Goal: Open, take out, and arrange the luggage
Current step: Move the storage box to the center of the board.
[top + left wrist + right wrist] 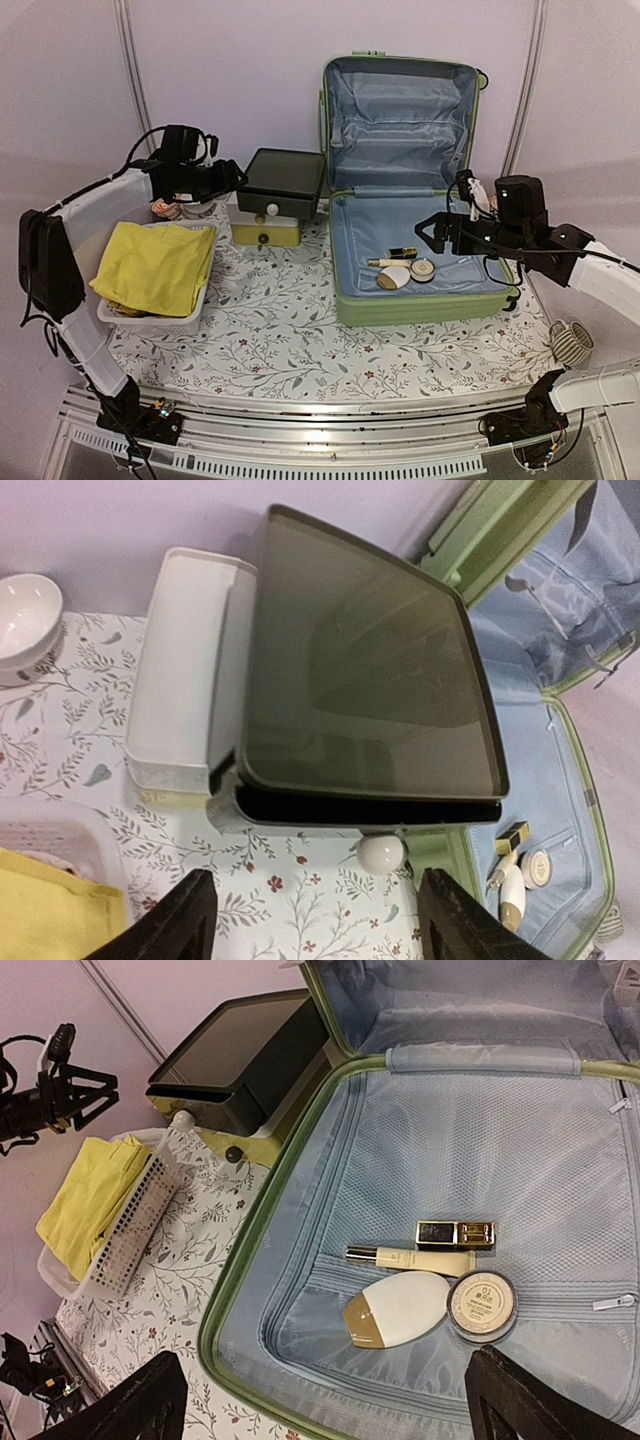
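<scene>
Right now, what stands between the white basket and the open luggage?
In the top view, the dark-lidded drawer box stands between basket and luggage at the back; nearer, only flowered tablecloth.

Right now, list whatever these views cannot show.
- What the yellow cloth covers in the basket: top view.
- Inside the drawer box: every view, dark lid on.
- Label on the round compact: right wrist view, too small.
- Part of the white bowl: left wrist view, frame edge.
</scene>
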Motion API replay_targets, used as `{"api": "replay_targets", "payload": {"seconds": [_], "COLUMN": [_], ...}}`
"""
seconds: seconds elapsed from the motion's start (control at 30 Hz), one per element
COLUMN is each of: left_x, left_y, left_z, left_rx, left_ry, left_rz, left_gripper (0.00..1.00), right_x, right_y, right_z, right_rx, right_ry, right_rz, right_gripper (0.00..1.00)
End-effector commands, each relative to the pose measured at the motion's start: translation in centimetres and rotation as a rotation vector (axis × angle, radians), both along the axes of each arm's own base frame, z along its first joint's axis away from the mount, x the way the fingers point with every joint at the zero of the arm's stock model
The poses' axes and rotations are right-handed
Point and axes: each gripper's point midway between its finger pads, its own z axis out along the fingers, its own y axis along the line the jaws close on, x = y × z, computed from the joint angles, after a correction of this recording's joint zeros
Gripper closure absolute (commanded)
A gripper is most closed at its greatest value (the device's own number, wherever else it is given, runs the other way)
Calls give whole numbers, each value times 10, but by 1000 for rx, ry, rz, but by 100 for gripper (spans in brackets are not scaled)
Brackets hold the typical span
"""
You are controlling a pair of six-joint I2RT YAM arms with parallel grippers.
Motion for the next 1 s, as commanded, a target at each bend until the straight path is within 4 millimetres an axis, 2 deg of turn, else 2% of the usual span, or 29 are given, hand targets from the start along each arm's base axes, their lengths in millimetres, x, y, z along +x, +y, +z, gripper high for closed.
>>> {"api": "replay_targets", "payload": {"seconds": [0.0, 0.07, 0.13, 0.33, 0.43, 0.57, 0.67, 0.83, 0.97], "left_x": [13, 21, 30, 55, 69, 82, 87, 92, 95], "left_y": [29, 37, 40, 36, 32, 30, 24, 20, 20], "left_z": [13, 18, 15, 7, -9, -15, -18, -30, -39], "left_rx": [58, 82, 100, 118, 121, 117, 105, 92, 99], "left_ry": [-11, -18, -8, 13, 40, 49, 52, 76, 97], "left_rz": [4, 1, -13, -44, -52, -55, -73, -90, -82], "left_gripper": [29, 30, 30, 32, 32, 34, 38, 38, 50], "right_x": [6, 8, 9, 12, 12, 12, 12, 12, 11], "right_y": [8, 9, 10, 13, 13, 13, 12, 10, 9], "right_z": [13, 14, 12, 11, 10, 11, 11, 11, 9], "right_rx": [32, 30, 28, 32, 31, 31, 29, 20, 16], "right_ry": [-16, -18, -14, -5, 0, 1, 0, -1, -1], "right_rz": [21, 20, 20, 25, 23, 20, 20, 14, 10], "right_gripper": [1, 1, 1, 1, 1, 1, 1, 1, 1]}}
